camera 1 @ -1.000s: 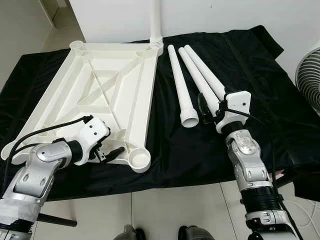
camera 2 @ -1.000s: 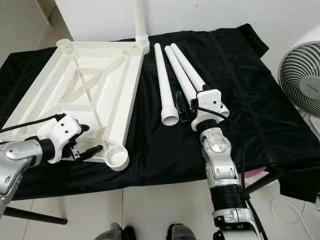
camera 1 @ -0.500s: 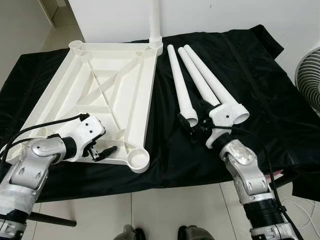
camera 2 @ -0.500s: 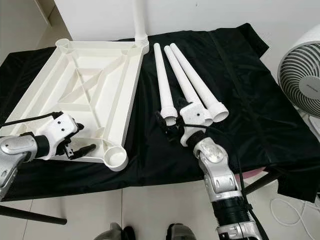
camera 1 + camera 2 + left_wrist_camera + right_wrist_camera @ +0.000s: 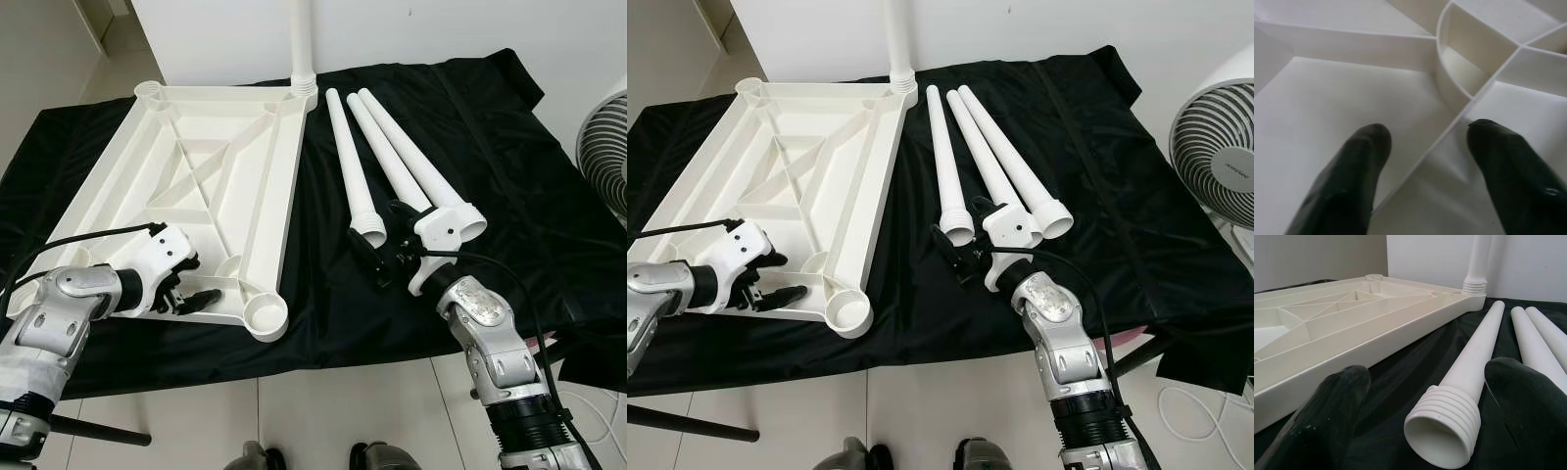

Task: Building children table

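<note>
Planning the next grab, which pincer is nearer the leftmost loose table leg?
Right. The right pincer is open at the leftmost loose leg's threaded end; the left pincer is on the tabletop.

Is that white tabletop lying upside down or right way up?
Upside down: the tabletop's ribbed underside and leg sockets face up, and one leg already stands in a far corner.

Silver jointed arms, white wrist housings, black fingers (cables black)

Worktop under black cloth, upturned white tabletop at left, three loose white legs beside, seemingly just apart
</note>
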Motion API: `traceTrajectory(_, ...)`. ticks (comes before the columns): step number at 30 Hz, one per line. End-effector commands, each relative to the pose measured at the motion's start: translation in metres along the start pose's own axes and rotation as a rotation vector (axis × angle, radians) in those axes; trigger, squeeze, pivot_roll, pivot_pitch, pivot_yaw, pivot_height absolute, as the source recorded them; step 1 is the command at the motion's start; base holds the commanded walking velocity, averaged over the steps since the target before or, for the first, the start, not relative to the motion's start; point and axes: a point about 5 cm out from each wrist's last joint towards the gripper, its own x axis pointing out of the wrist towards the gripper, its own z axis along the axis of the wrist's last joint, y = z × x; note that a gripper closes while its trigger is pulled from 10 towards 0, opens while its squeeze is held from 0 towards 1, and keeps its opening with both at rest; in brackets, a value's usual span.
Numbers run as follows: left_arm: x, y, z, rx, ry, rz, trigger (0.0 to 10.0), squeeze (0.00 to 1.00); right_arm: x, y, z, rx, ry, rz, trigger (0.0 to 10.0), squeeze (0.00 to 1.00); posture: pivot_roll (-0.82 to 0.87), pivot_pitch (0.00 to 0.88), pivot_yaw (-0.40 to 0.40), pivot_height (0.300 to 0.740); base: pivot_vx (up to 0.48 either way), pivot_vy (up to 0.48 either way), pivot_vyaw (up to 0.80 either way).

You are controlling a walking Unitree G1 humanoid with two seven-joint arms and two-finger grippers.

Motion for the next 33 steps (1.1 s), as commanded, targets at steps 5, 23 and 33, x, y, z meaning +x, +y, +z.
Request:
traceTrajectory(5,-0.001,-0.005,-0.009,-0.078,0.004,-0.104,0.0,0.00,-0.003,0.003,-0.003,0.005,0.014,-0.007,10.0,0.00,-0.11,0.112,0.136,0.740,0.000,0.000,0.00)
traceTrajectory(23,0.023,-0.010,0.012,-0.134,-0.161,0.000,0.0,0.00,0.000,0.001,-0.001,0.003,0.002,-0.048,10.0,0.00,-0.11,0.111,0.144,0.740,0.000,0.000,0.00)
traceTrajectory(33,0.074,-0.038,0.049,-0.119,-0.336,0.053,10.0,0.00,0.004,-0.001,0.000,0.011,-0.005,-0.077,10.0,0.00,-0.11,0.129,0.129,0.740,0.000,0.000,0.00)
